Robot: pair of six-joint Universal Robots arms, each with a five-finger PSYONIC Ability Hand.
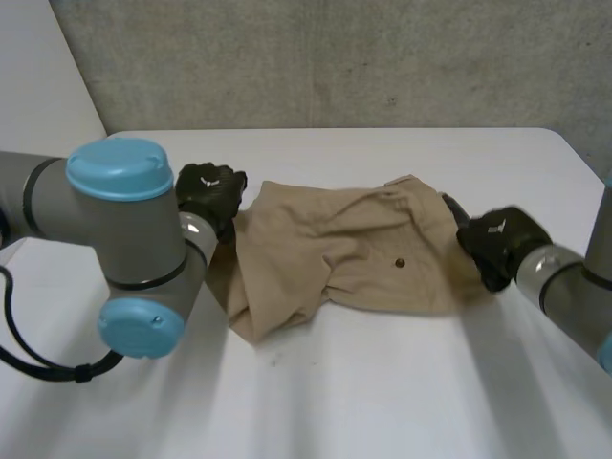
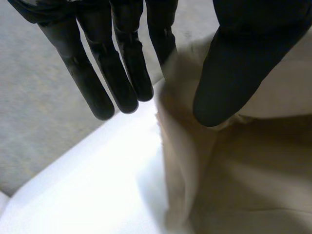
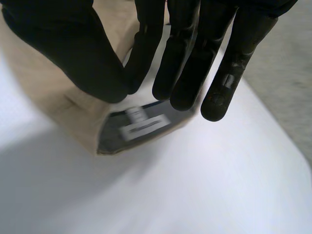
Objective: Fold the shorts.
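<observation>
Step in hand: grasp for the first fold. The shorts (image 1: pixel 354 249) lie rumpled on the table (image 1: pixel 382 382), between the two hands.

Left hand (image 1: pixel 210 194): fingers straight. The thumb is set opposite them, and the raised cloth edge is nipped between the thumb and the nearest finger. The remaining fingertips hang clear of the cloth.

Right hand (image 1: pixel 497 244): the thumb is closed against the first finger on the waistband (image 3: pixel 78 117), which is turned up. The label (image 3: pixel 144 126) sits just below the fingertips.

Next move, as a judgement: both pinches need to hold while the edges are lifted together and carried across evenly. Otherwise the cloth is likely to bunch.

Count: one pair of shorts, one dark button (image 1: pixel 400 261), one label, two hands.
</observation>
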